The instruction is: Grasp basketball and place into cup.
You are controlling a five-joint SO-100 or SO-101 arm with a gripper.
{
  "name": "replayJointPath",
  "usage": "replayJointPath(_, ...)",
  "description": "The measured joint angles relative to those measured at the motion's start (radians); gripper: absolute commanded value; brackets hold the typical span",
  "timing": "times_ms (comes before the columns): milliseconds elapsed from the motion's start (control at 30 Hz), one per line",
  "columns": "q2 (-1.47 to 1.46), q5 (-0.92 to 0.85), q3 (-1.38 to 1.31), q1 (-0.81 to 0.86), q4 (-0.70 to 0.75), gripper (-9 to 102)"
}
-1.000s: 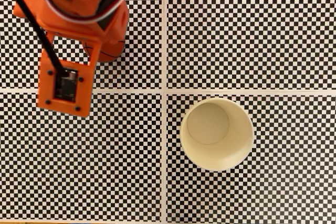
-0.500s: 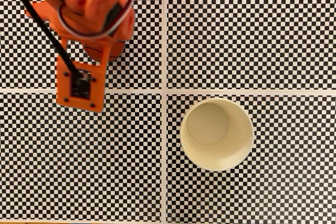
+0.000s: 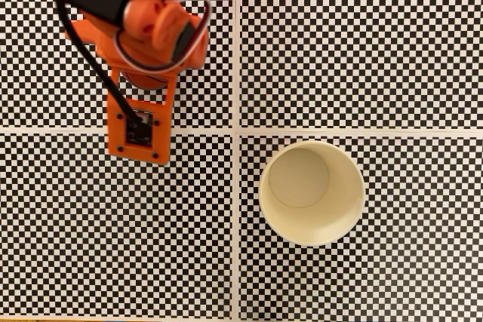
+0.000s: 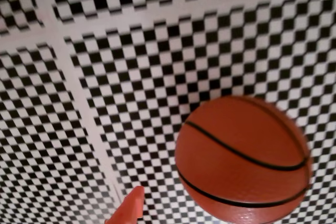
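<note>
A black-and-white checkered counter (image 3: 392, 43) spreads under everything, split by pale lines into panels. The orange arm (image 3: 128, 13) hangs over the upper-left panel in the fixed view, its body and a black cable covering most of what lies beneath, with a small board plate reaching down to the pale cross line. The cup (image 3: 312, 192) stands upright in the lower-right panel, well apart from the arm, its mouth open and its plain inside bare. The ball (image 4: 242, 158) shows clearly in the wrist view, orange-red with thin black seams, low and right in that picture, over the checks. One orange finger (image 4: 128, 209) pokes in at the bottom edge, left of the ball and not touching it. I cannot tell how wide the pincer stands.
</note>
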Motion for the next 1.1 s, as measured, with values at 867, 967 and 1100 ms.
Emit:
replayJointPath(867,-0.078,-0.031,0.083,0.023,-0.19,39)
replayJointPath(967,-0.078,-0.046,0.084,0.034,-0.19,33)
replayJointPath(1100,-0.067,-0.054,0.084,0.043,-0.19,24)
